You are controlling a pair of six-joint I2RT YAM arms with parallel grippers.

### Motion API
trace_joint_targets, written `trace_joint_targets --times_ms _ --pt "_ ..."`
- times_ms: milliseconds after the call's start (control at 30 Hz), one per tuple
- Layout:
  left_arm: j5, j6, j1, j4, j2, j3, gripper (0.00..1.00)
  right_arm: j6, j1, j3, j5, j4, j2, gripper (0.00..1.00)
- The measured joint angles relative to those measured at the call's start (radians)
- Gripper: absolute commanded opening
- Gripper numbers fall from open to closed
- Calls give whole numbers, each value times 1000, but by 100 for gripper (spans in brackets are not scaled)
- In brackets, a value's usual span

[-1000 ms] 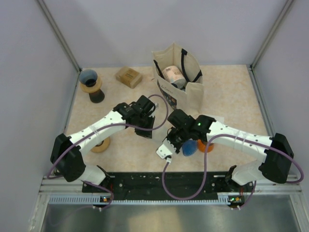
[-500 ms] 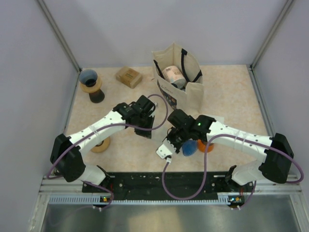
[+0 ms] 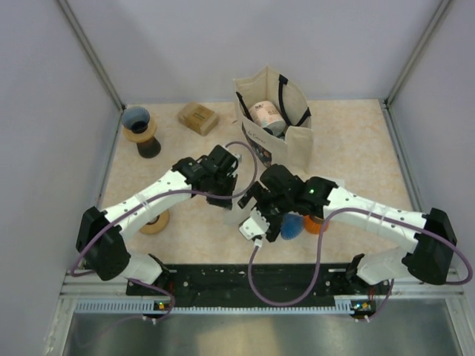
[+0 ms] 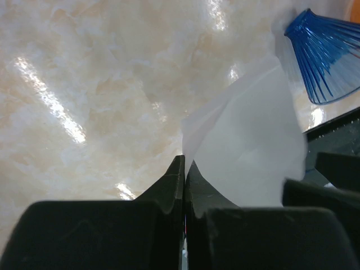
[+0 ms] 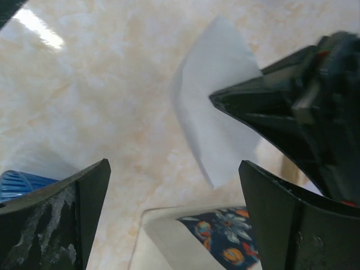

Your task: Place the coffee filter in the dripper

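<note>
The left gripper point(image 4: 184, 169) pinches a corner of the filter point(image 4: 253, 152), which hangs just left of the blue dripper point(image 4: 329, 56). The right gripper point(image 5: 173, 166) gapes empty. On so thin a hold, the limp paper could slip or crumple at the rim.

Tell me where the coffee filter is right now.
The coffee filter is pinched in the left gripper, near the centre of the top view, just left of the blue dripper.

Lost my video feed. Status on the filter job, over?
Left gripper shut on the paper filter. Right gripper open, empty. Filter not yet in the blue dripper. Right arm partly covers the dripper from above.
</note>
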Motion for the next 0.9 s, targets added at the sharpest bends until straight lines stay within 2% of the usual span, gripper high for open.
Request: trace_joint_targets --times_ms 133,300,467,600,800,900 --pt "-79 -17 0 -8 0 19 0 8 0 -16 35 94 -82 99" --pt "-205 -37 7 -25 -1 82 0 76 0 -125 91 290 -232 99" --pt "-323 -52 47 -53 -11 137 0 280 0 -279 203 536 -343 99" --pt "-374 -68 142 -50 -44 150 0 494 0 -351 312 692 -409 99" --pt "-375 -85 347 -19 -94 168 0 708 0 -423 380 882 -490 99" --pt "-373 -94 439 -16 -103 209 0 860 -2 -432 500 924 -482 99"
